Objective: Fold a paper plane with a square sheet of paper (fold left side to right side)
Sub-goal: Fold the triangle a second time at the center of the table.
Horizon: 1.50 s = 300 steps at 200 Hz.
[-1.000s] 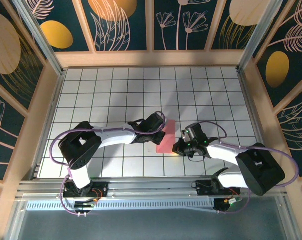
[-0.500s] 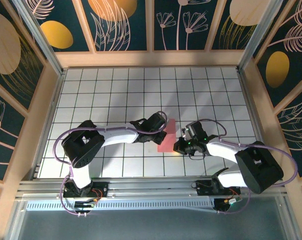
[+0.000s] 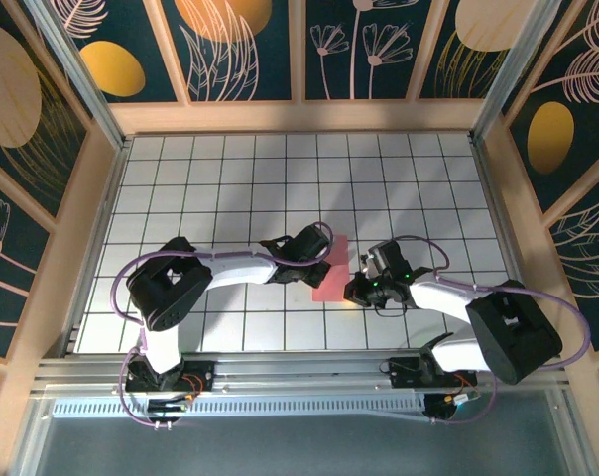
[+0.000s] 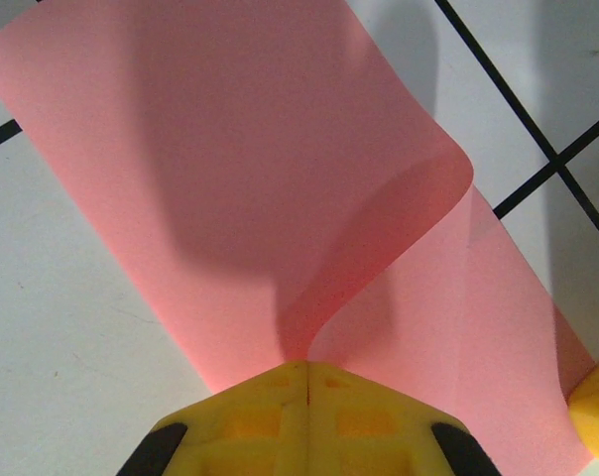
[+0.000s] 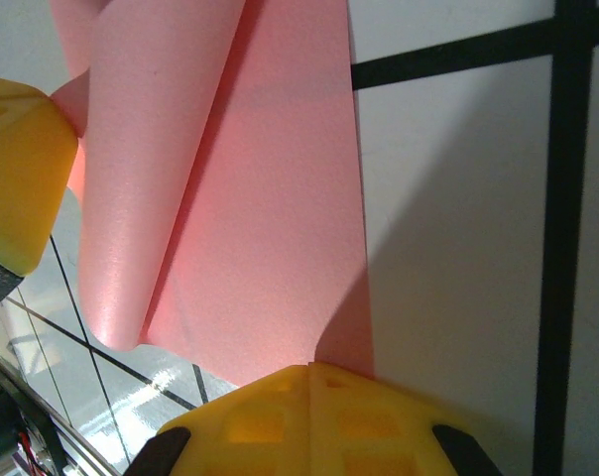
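The salmon-pink square sheet of paper [image 3: 331, 273] lies on the white grid table between both arms. It has no paper plane shape: one side is lifted and curls over the rest [image 4: 230, 149]. My left gripper [image 4: 307, 365] is shut on the lifted edge, which rises out of the seam between its yellow fingers, and it hovers over the sheet's upper left [image 3: 321, 260]. My right gripper [image 5: 310, 367] is shut, its tips resting on the sheet's [image 5: 260, 218] near right corner by the flat edge [image 3: 355, 290]. A left fingertip [image 5: 17, 169] shows beside the curl.
The white tiled table [image 3: 230, 178] with black grid lines stretches around the paper. Wooden walls [image 3: 299, 117] frame it at the back and sides. A metal rail [image 3: 299, 372] with both arm bases runs along the near edge.
Almost nothing: the left arm's elbow has drifted slightly right, and the right wrist has shifted a little. The paper stays in the same place.
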{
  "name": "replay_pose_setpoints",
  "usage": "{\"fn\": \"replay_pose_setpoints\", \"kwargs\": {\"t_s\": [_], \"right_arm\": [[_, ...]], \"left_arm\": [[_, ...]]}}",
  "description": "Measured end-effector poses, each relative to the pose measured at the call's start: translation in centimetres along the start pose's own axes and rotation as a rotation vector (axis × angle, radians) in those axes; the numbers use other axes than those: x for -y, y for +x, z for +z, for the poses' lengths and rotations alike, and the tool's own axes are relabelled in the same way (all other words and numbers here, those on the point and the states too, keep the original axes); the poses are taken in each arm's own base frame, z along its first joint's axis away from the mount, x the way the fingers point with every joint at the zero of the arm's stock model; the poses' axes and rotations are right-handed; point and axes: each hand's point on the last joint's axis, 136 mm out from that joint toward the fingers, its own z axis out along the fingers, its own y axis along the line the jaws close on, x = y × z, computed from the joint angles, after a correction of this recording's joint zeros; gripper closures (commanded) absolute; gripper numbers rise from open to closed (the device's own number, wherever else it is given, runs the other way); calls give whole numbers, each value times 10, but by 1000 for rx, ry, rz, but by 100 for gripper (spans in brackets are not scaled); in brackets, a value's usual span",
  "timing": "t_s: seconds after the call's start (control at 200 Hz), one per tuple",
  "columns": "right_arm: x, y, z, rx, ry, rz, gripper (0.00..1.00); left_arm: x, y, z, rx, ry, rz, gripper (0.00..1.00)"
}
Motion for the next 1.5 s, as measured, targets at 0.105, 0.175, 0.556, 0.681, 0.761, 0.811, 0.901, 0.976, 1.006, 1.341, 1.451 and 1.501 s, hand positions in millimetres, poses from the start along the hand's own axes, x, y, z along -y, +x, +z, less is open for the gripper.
{"fn": "replay_pose_setpoints", "kwargs": {"t_s": [0.105,0.175,0.556,0.681,0.761,0.811,0.901,0.976,1.006,1.341,1.451,1.501], "right_arm": [[0,0,0,0,0,0,100],[0,0,0,0,0,0,100],[0,0,0,0,0,0,100],[0,0,0,0,0,0,100],[0,0,0,0,0,1,100],[0,0,0,1,0,0,100],[0,0,0,0,0,0,100],[0,0,0,1,-1,0,100],[0,0,0,1,-1,0,100],[1,1,0,2,-2,-1,100],[1,1,0,2,-2,-1,100],[1,1,0,2,-2,-1,100]], "left_arm": [[-2,0,1,0,-10,2,100],[-3,1,2,-2,-15,2,100],[-4,2,4,-8,-22,2,100],[-4,2,4,-8,-23,2,100],[-5,3,5,-8,-25,2,100],[-5,3,5,-9,-26,2,100],[-5,2,6,-10,-27,2,100],[-5,1,7,-9,-26,5,100],[-4,1,7,-9,-26,5,100],[-5,1,8,-9,-32,9,100],[-7,0,8,-5,-41,9,100],[-8,0,8,-4,-45,9,100]]}}
